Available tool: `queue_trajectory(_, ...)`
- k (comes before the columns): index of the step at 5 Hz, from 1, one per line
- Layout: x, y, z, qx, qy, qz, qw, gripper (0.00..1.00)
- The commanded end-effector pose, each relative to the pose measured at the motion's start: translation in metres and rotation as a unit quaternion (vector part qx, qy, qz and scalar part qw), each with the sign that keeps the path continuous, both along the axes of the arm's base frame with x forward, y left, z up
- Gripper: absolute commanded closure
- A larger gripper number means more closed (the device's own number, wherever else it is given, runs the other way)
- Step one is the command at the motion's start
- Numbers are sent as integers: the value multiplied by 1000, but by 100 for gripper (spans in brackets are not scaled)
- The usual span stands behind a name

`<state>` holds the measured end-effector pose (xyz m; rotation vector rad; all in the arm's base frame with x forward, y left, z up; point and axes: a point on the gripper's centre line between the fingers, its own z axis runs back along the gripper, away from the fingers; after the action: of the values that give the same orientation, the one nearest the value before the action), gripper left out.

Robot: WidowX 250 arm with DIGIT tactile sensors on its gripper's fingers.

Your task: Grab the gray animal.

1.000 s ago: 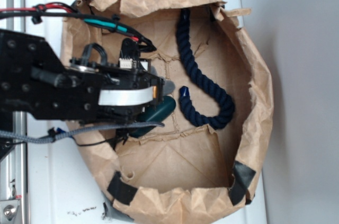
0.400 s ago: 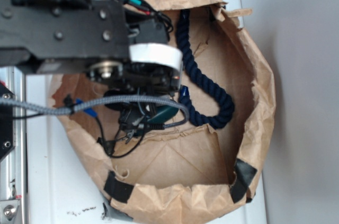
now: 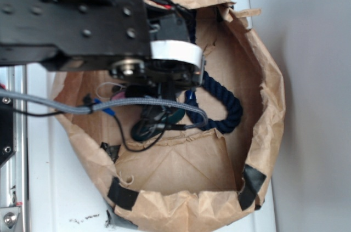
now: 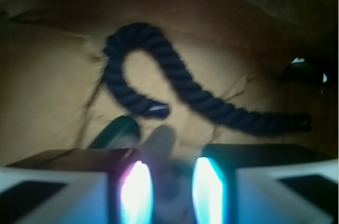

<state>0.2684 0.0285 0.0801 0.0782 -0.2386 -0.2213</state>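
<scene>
In the wrist view a blurry gray animal shows between the two lit fingers of my gripper, its fuzzy body sticking out past the tips. The jaws stand narrowly apart and hover above it. The paper floor looks some way beneath. In the exterior view the black arm covers the gripper and most of the toy. A thin white loop and a pink bit show just under the arm; I cannot tell if they belong to it.
A navy rope curls on the floor of the brown paper basin. A dark green capsule lies just left of the rope's end. Cables hang below the arm.
The arm has swung from the basin's left side up and to the right, and looms larger. The green capsule that showed before is now partly covered by it.
</scene>
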Motion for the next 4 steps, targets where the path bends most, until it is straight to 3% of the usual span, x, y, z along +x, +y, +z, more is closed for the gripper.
queue_trajectory(1, 5, 4, -24, 44, 16, -58, 997, 0)
queue_trajectory(2, 2, 5, -31, 58, 16, -71, 996, 0)
queue_trajectory(4, -10, 6, 3, 34, 29, -81, 996, 0)
